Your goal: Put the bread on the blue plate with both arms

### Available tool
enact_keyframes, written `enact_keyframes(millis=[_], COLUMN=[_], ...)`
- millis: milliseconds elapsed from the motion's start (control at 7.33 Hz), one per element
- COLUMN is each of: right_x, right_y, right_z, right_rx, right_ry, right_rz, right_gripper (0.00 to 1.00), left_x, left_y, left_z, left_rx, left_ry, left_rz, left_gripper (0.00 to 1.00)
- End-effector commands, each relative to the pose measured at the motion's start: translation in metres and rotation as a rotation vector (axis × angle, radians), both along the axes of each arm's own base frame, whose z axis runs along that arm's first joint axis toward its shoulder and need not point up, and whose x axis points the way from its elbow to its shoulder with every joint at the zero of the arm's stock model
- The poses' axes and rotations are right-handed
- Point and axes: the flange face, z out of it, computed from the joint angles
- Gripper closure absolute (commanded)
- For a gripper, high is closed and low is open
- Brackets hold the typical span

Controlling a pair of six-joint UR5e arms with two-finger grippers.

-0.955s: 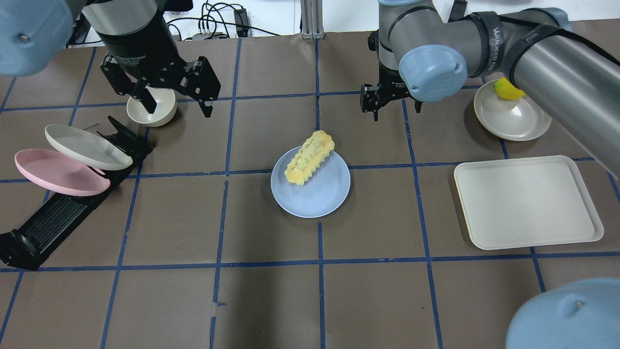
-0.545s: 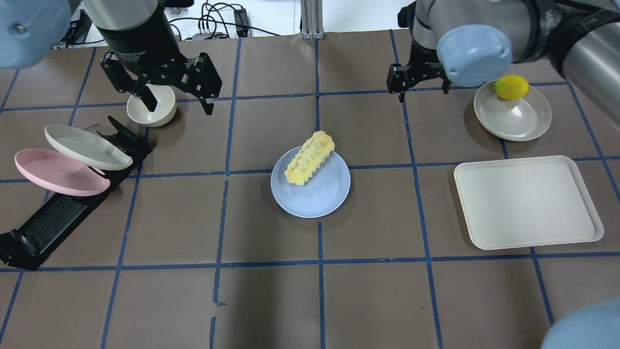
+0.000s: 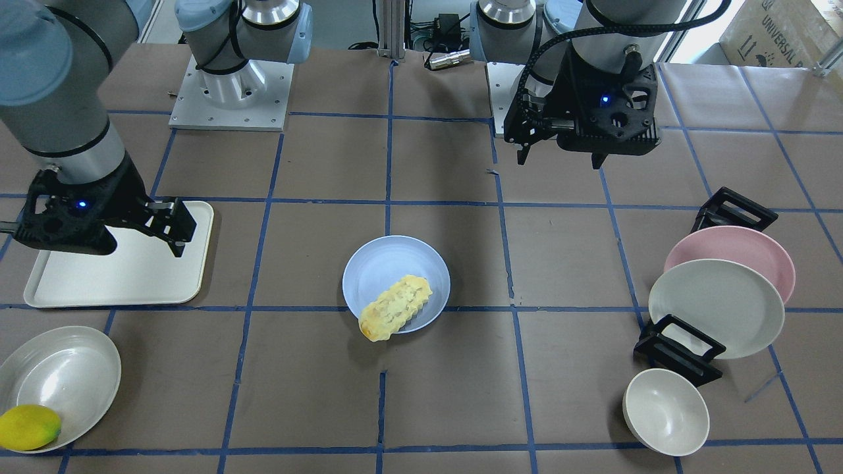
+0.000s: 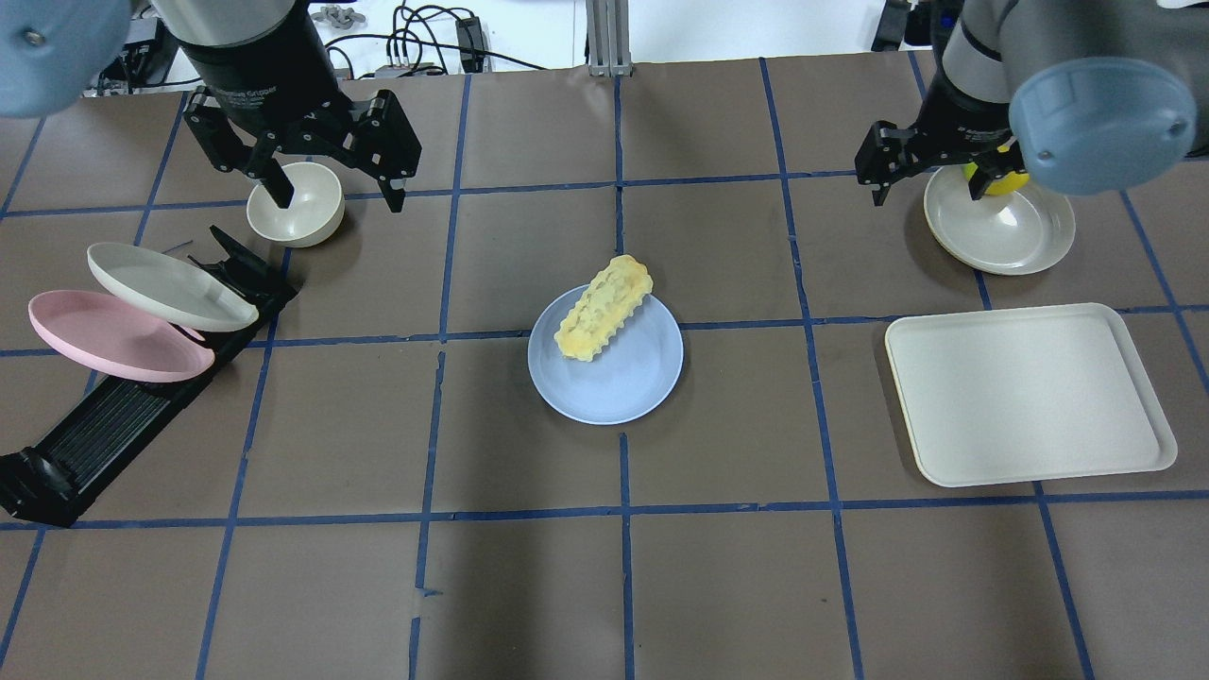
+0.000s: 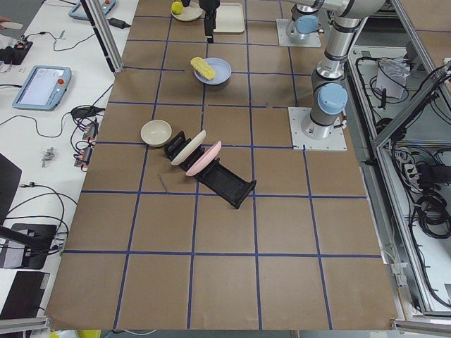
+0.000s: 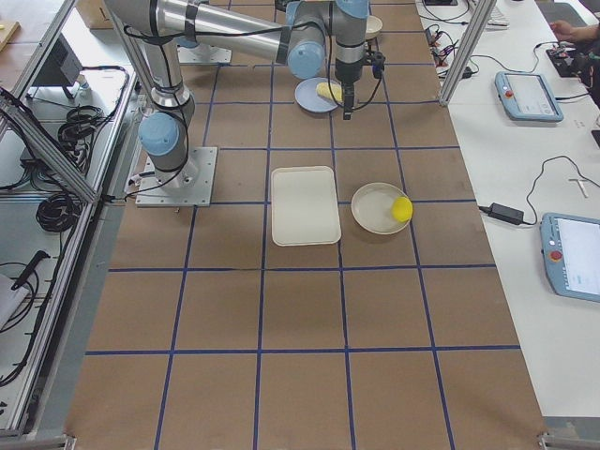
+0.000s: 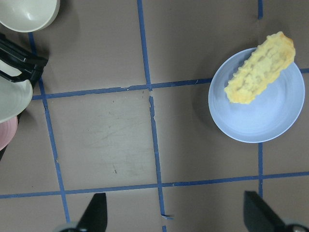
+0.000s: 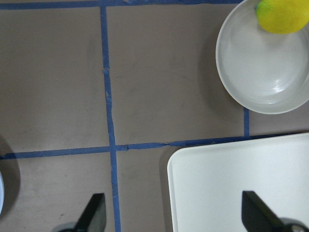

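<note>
Bumpy pale-yellow bread loaf (image 4: 606, 308) lies on round pale-blue plate (image 4: 612, 378), far end overhanging rim, mid-table. Left gripper (image 4: 332, 192) jaws spread, empty, above cream bowl (image 4: 302, 213). Right gripper (image 4: 930, 181) jaws spread, empty, above shallow cream dish (image 4: 1006, 236) with yellow fruit (image 3: 27, 426).

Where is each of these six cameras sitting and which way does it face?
Front-facing: across the table, facing the robot; both bases, left gripper on view's right.
Overhead: behind the robot, looking down; right gripper.
Exterior left: table's end, looking along it; arms far off.
Exterior right: opposite end; right arm nearest.
Left wrist: straight down; fingertips at bottom edge.
Right wrist: straight down on the tray.
Most views share the bread on the blue plate.
</note>
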Motion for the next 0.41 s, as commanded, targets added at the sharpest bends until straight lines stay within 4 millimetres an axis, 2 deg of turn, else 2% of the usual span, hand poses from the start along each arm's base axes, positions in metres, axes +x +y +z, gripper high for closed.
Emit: enact_keyframes(millis=[0, 273], right_x=[-0.015, -0.013], right_y=[-0.007, -0.017], right_z=[0.034, 0.038], right_rx=[-0.069, -0.071], right_ry=[-0.025, -0.025], right_rz=[-0.040, -0.037], right_gripper=[0.00, 0.00], left_x=[-0.002, -0.001], left_y=[0.007, 0.004], left_z=[0.003, 0.006], left_rx=[-0.005, -0.011], left_ry=[0.009, 0.003], left_rz=[0.006, 0.004], left_gripper=[0.00, 0.00])
